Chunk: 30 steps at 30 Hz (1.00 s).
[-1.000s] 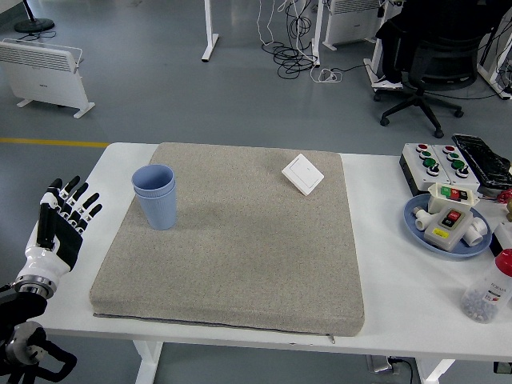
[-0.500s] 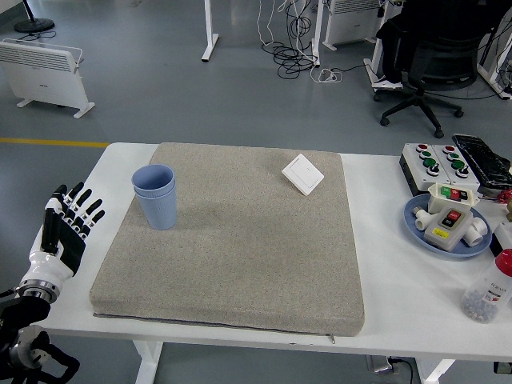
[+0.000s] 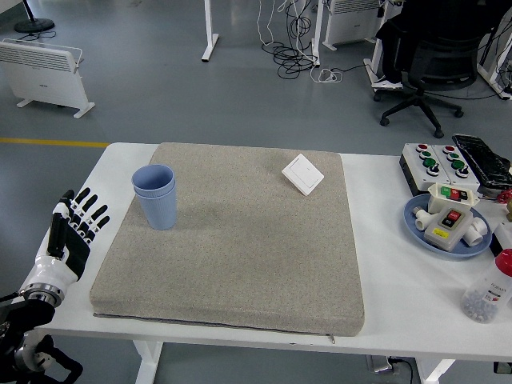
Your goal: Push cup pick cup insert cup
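Two blue cups stand nested, one inside the other, upright on the grey mat near its far left corner. My left hand is at the table's left edge, fingers spread and empty, below and to the left of the cups and apart from them. My right hand is not in view.
A white switch plate lies on the mat's far right part. At the right stand a button box, a blue plate with switch parts and a small bottle with a red cap.
My left hand has moved down and slightly right along the table's left edge. The cups have not moved.
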Each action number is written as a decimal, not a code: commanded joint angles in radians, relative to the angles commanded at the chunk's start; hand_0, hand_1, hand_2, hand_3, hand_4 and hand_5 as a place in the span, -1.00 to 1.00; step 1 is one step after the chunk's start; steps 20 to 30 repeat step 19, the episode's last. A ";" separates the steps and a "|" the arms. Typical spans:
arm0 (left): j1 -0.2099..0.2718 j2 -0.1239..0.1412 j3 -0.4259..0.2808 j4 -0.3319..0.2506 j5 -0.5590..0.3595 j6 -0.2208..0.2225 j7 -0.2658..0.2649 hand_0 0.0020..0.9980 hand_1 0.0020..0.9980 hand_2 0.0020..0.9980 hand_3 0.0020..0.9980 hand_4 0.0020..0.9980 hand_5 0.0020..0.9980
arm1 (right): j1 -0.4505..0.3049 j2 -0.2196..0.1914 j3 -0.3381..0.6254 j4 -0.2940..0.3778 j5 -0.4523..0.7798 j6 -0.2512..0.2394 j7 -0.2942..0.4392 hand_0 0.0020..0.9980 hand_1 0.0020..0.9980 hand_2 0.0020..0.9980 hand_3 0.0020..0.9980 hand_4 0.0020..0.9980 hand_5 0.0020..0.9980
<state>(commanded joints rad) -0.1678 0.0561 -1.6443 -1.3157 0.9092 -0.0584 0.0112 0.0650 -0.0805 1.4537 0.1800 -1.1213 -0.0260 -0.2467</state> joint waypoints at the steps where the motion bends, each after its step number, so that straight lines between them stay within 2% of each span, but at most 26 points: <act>1: 0.000 0.000 0.000 0.000 0.000 0.000 0.000 0.78 0.81 0.98 0.92 0.16 1.00 | 0.000 0.000 0.000 0.000 0.000 0.000 0.000 0.39 0.20 0.23 0.09 -0.78 -0.14; 30: -0.001 0.002 -0.006 -0.001 0.006 0.002 -0.001 0.78 0.81 0.98 0.93 0.15 1.00 | 0.009 0.002 0.001 0.000 0.007 0.001 0.005 0.39 0.19 0.23 0.09 -0.78 -0.13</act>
